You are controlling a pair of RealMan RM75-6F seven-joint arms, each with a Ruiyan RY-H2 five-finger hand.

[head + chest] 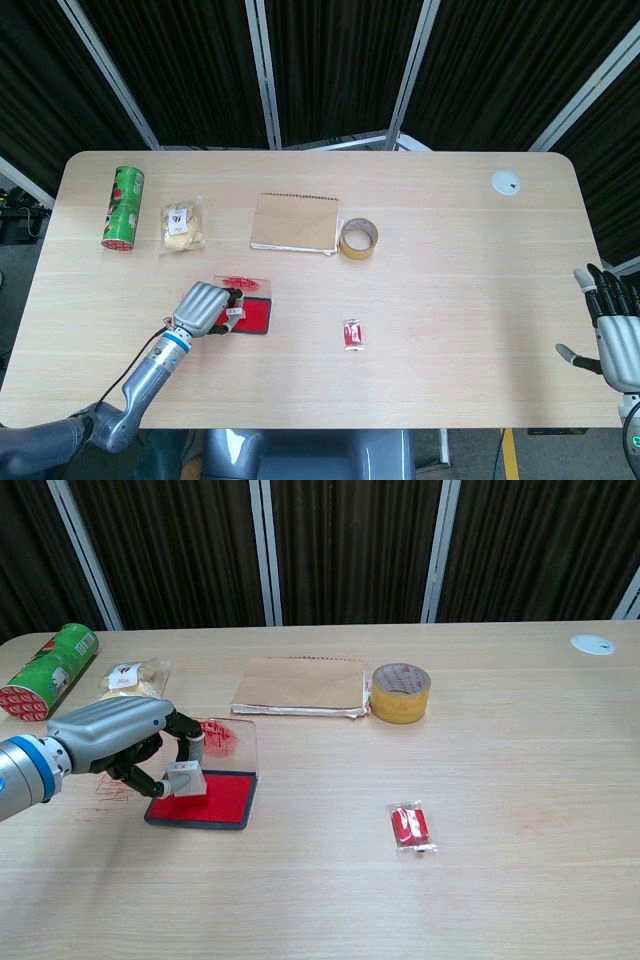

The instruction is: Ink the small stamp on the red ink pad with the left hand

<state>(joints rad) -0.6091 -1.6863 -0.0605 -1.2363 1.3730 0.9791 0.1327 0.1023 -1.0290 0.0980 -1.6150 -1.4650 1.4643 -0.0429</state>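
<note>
My left hand (115,742) (203,309) grips the small white stamp (186,779) (232,314) and presses it down on the red ink pad (213,797) (250,317), near the pad's left end. The pad's clear lid (224,738), smeared with red ink, lies open behind it. My right hand (612,335) shows only in the head view, at the table's right edge, fingers spread and holding nothing.
A brown notebook (300,686) and a tape roll (400,692) lie behind the pad. A small red packet (410,826) lies to its right. A green can (53,658) and a bagged snack (131,677) are at the far left. Red stamp marks (108,788) stain the wood beside my hand.
</note>
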